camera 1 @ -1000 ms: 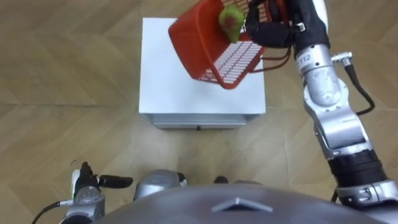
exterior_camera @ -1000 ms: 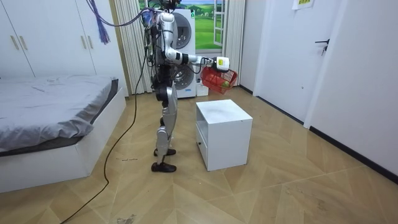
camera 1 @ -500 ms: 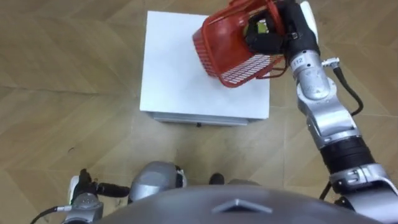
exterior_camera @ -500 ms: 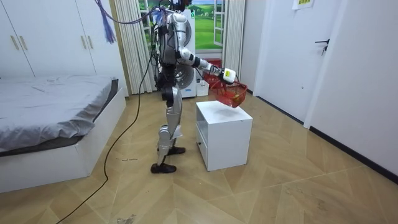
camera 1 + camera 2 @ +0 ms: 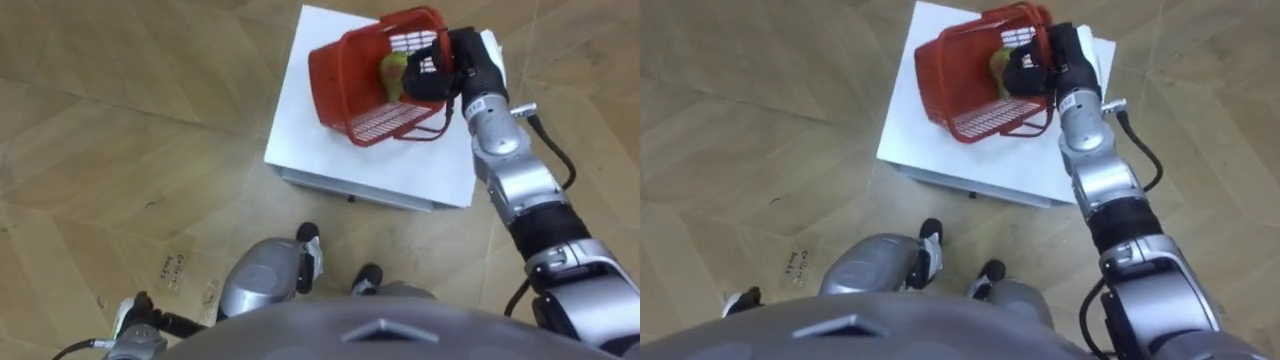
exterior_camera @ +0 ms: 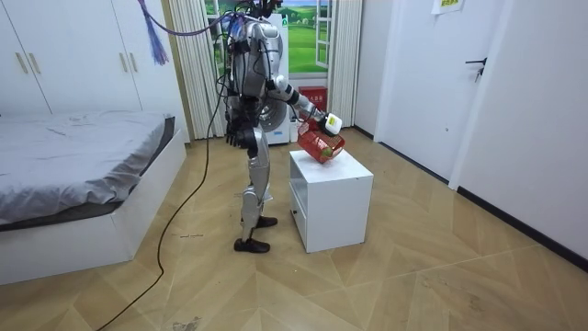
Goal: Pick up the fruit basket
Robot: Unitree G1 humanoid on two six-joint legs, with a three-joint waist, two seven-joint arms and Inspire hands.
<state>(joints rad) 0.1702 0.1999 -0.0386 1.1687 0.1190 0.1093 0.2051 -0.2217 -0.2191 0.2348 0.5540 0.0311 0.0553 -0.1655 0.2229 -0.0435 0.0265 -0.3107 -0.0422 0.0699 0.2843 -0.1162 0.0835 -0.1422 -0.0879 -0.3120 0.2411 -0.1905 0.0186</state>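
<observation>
This is a bedroom in a home. In the room view a bed (image 6: 83, 156) with a grey cover lies at nine o'clock. Behind it, at ten o'clock, stand tall white wardrobe doors (image 6: 55, 55) with slim handles. At twelve o'clock a window (image 6: 308, 32) looks out on green, and long pale curtains (image 6: 195, 74) hang beside it. At two o'clock a white door (image 6: 469, 101) with a dark lever handle is set in a plain white wall. A wooden herringbone floor (image 6: 432, 267) runs across the room. Near the centre stands a low white counter (image 6: 331, 198) with drawer fronts, like a bedside cabinet.
</observation>
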